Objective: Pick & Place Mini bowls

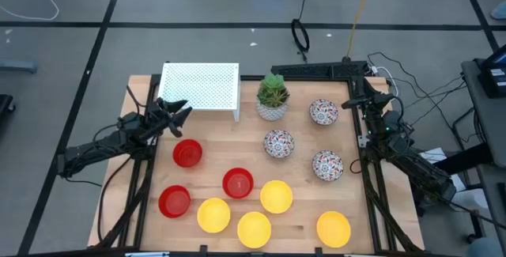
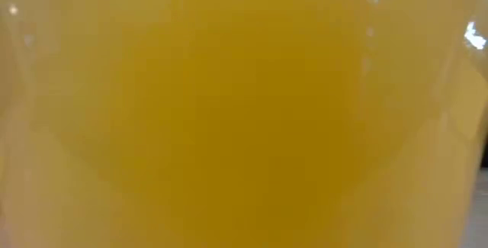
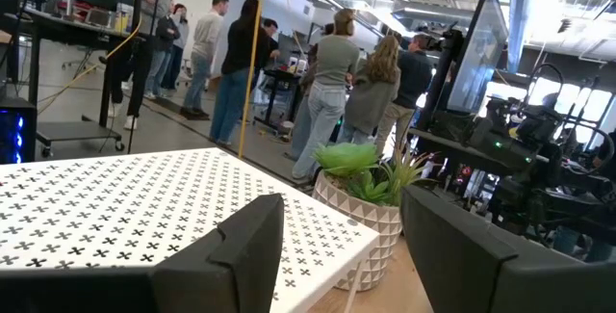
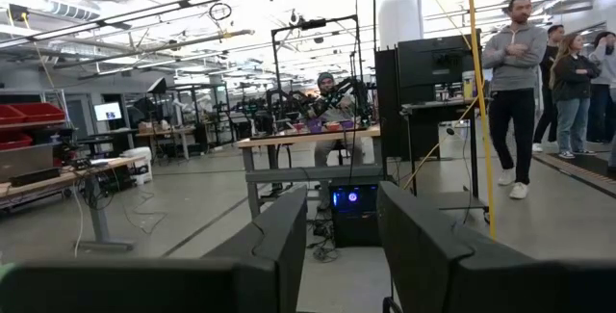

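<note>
High view: ten mini bowls (image 1: 238, 183) sit across the wooden table (image 1: 300, 225). Left gripper (image 1: 180, 111), frame left, and right gripper (image 1: 356, 101), frame right, hang with fingers apart, holding nothing.

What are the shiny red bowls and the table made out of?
The red bowls look like glossy plastic or glazed ceramic; their smooth, even colour catches the light, so either is possible. The table looks like pale unpainted wood, with plank lines showing along its top.

Ten mini bowls (image 1: 277, 144) lie apart on wood (red, yellow, floral).
</note>
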